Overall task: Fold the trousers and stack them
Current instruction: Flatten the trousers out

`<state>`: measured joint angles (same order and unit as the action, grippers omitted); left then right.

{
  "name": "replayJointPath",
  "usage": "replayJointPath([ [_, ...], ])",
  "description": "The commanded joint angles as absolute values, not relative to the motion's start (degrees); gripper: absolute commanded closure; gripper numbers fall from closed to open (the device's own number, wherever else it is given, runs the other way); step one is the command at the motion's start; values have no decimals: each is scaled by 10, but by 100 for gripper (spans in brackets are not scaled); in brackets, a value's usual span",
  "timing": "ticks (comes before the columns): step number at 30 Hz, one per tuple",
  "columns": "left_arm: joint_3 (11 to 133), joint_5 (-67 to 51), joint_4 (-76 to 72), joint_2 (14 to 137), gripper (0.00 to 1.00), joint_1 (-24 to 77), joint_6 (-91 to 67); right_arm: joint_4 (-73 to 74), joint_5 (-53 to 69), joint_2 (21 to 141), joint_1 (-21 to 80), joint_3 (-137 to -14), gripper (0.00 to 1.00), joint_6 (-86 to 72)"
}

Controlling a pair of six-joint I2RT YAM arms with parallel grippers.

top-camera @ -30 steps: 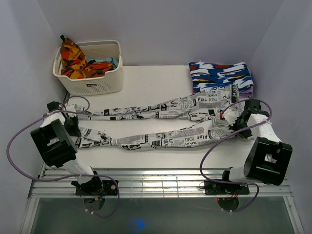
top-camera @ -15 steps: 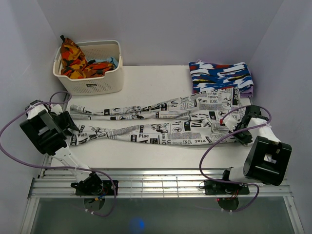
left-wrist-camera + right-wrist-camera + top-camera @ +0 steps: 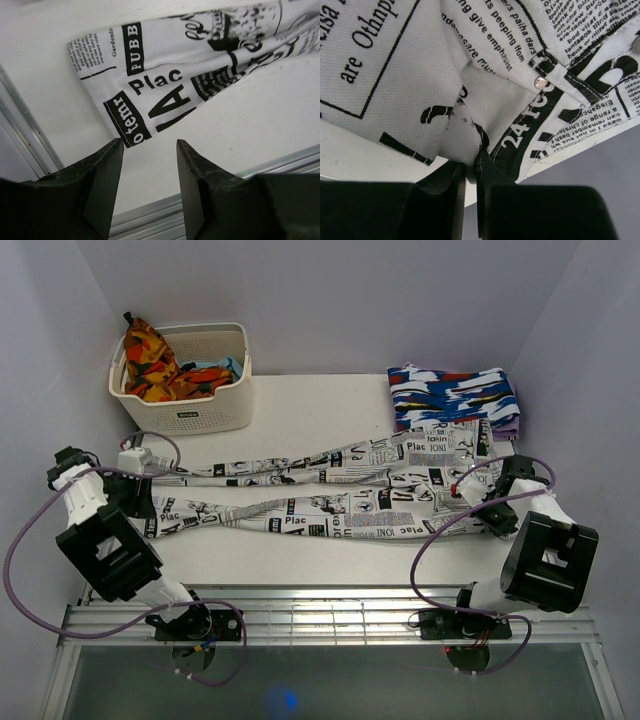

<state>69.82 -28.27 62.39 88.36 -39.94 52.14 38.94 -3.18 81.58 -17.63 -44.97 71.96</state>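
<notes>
The long white fabric trousers printed with black newspaper text [image 3: 330, 490] lie flat on the white surface [image 3: 300, 420], with the two legs stretched toward the left and the waist part at the right. In the left wrist view, the hem of the near leg lies just in front of my left end effector [image 3: 148, 150]. Its fingers [image 3: 102, 185] stand apart with only bare surface between them, and they hold nothing. The corner of the hem is just beside one fingertip, but I cannot tell if it touches. My right end effector [image 3: 471, 172] is at the waist end, pressed together on a fold of the trousers near a metal rivet. I count one pair of trousers, two end effectors, one cream plastic basket [image 3: 200, 410] at the far left with an orange-red-yellow patterned cloth [image 3: 148, 360] in it, and one blue-white-red patterned folded garment [image 3: 455, 395] at the far right, just beside the waist.
</notes>
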Motion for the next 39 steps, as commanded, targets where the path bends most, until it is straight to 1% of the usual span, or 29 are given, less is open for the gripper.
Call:
replayJointPath([
  [1, 663, -246, 601, 902, 43, -392, 642, 401, -40, 821, -179, -475, 92, 747],
  [5, 630, -221, 568, 894, 43, -377, 680, 408, -40, 825, -180, -484, 92, 744],
  [7, 604, -197, 542, 875, 42, -360, 712, 413, -39, 831, -180, -493, 92, 740],
  [8, 571, -188, 528, 866, 42, -356, 721, 414, -37, 833, -180, -497, 92, 738],
  [12, 481, -132, 401, 835, 42, -333, 747, 421, -34, 843, -180, -511, 92, 733],
  [14, 445, -104, 364, 829, 46, -325, 744, 422, -33, 845, -179, -517, 92, 732],
  [15, 440, -96, 351, 830, 51, -322, 738, 423, -32, 847, -180, -518, 92, 732],
  [16, 438, -88, 352, 831, 60, -318, 734, 423, -32, 847, -180, -519, 92, 731],
  [17, 439, -77, 358, 831, 73, -314, 731, 421, -31, 847, -180, -518, 92, 732],
  [20, 474, -87, 423, 805, 89, -314, 729, 417, -30, 846, -180, -515, 92, 735],
  [21, 514, -96, 483, 797, 99, -314, 729, 415, -30, 847, -179, -514, 92, 736],
  [22, 539, -107, 523, 790, 100, -314, 728, 414, -30, 848, -180, -514, 92, 737],
  [23, 567, -144, 566, 785, 100, -314, 732, 413, -29, 849, -180, -512, 92, 737],
  [24, 631, -166, 663, 781, 100, -314, 734, 410, -29, 851, -180, -511, 92, 738],
  [27, 713, -239, 805, 781, 100, -314, 736, 407, -33, 849, -180, -504, 92, 745],
  [28, 715, -242, 806, 774, 100, -314, 727, 406, -34, 847, -180, -501, 92, 748],
  [30, 677, -222, 805, 761, 100, -315, 763, 402, -34, 841, -180, -496, 92, 754],
  [32, 635, -221, 803, 793, 100, -316, 760, 392, -43, 842, -180, -491, 92, 756],
  [33, 638, -227, 796, 825, 100, -316, 718, 390, -47, 846, -179, -492, 92, 756],
  [34, 651, -249, 782, 899, 100, -317, 687, 387, -48, 850, -180, -496, 92, 755],
  [35, 700, -264, 765, 936, 100, -329, 652, 388, -51, 853, -180, -497, 92, 753],
  [36, 731, -279, 726, 969, 100, -335, 583, 388, -52, 859, -180, -499, 92, 751],
  [37, 763, -310, 713, 1024, 100, -337, 553, 389, -51, 860, -180, -501, 92, 750],
  [38, 823, -320, 688, 1047, 100, -339, 523, 394, -53, 862, -180, -504, 92, 750],
  [39, 851, -327, 685, 1068, 100, -339, 497, 394, -54, 862, -180, -504, 92, 751],
])
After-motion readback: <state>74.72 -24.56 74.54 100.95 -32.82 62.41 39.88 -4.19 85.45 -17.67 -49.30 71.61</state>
